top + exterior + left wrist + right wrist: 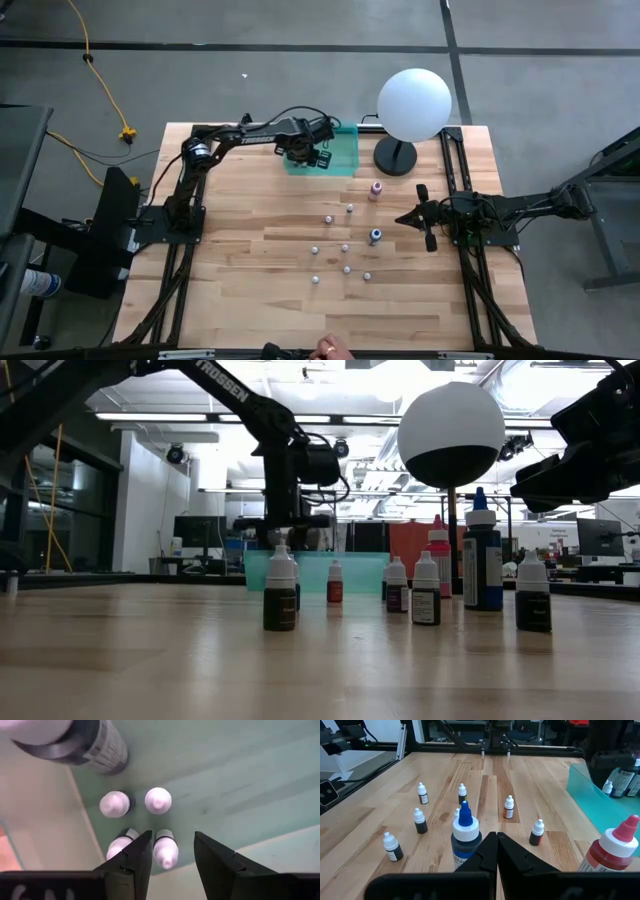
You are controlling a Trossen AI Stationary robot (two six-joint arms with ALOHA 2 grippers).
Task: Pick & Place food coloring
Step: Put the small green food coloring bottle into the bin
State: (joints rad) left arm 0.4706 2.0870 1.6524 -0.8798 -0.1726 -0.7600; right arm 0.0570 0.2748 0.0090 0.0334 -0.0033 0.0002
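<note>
The teal tray (345, 150) lies near the table's far edge. My left gripper (310, 155) hangs over it, pointing down and open. In the left wrist view its fingers (135, 862) stand on either side of one white-capped small bottle (165, 851) that stands upright on the tray floor; three more small bottles (158, 800) and a larger dark one (97, 747) stand beside it. Several food coloring bottles (345, 247) stand upright on the table's middle, with a pink one (376, 188) and a blue one (375, 236). My right gripper (413, 217) is shut, hovering to the right of the blue bottle (466, 837).
A white globe lamp (413, 104) on a black foot (395, 158) stands just right of the tray. A person's hand (330, 349) shows at the table's near edge. Bare wood lies left of the scattered bottles.
</note>
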